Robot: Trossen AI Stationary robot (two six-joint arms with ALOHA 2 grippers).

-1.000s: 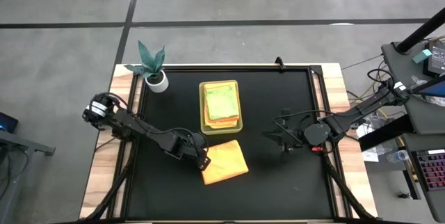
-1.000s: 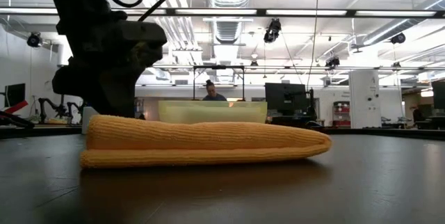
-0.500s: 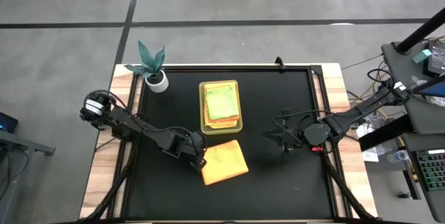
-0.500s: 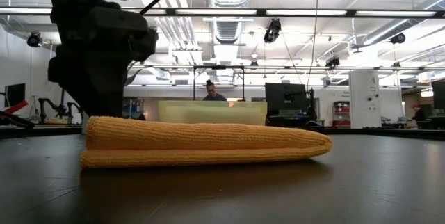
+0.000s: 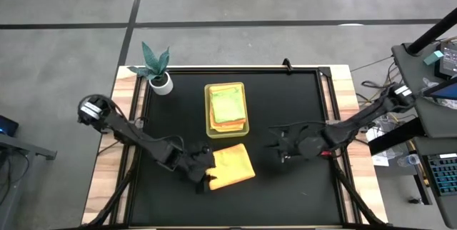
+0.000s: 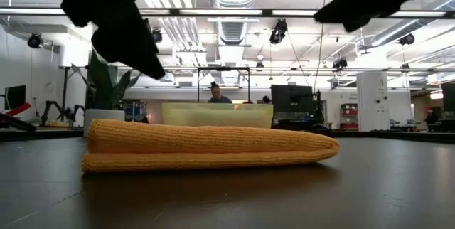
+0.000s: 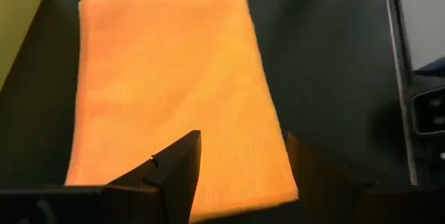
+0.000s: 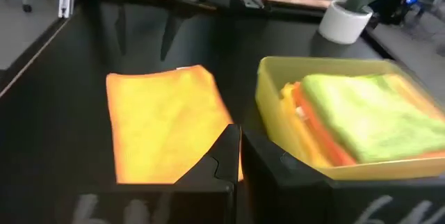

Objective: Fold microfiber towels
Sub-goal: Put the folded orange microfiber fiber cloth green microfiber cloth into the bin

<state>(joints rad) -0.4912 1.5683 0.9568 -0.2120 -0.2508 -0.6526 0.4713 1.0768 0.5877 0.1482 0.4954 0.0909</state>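
Letting go: left gripper (image 5: 203, 178) now spread and empty at the near-left corner of the folded orange towel (image 5: 232, 166), where a second ago it sat clamped on that same left edge, a little farther up. Backed toward the near side and lifted clear; in the low view only a dark shape hanging above the towel's left end, no longer standing against it as before. Left wrist view confirms it: two dark fingers (image 7: 177, 172) parted, the orange cloth lying flat between and beyond them, nothing pinched. Towel itself unmoved across the second, a neat doubled rectangle on the black counter (image 5: 285, 108), just near of the yellow-green tray (image 5: 208, 108), which holds a stack of folded towels with a light green towel (image 5: 228, 106) on top. Right gripper (image 5: 280, 146) clenched shut on nothing, hovering to the right of the orange towel and apart from it, shifted slightly left and nearer than a second ago. Potted plant (image 5: 158, 69) at the far-left corner untouched. Meaning for the task, as a judgement: folding of this towel looks finished and released, fold holding without support. Likely remaining: picking the folded piece up and adding it to the stack in the tray. Edges look even, so no re-fold seems called for.
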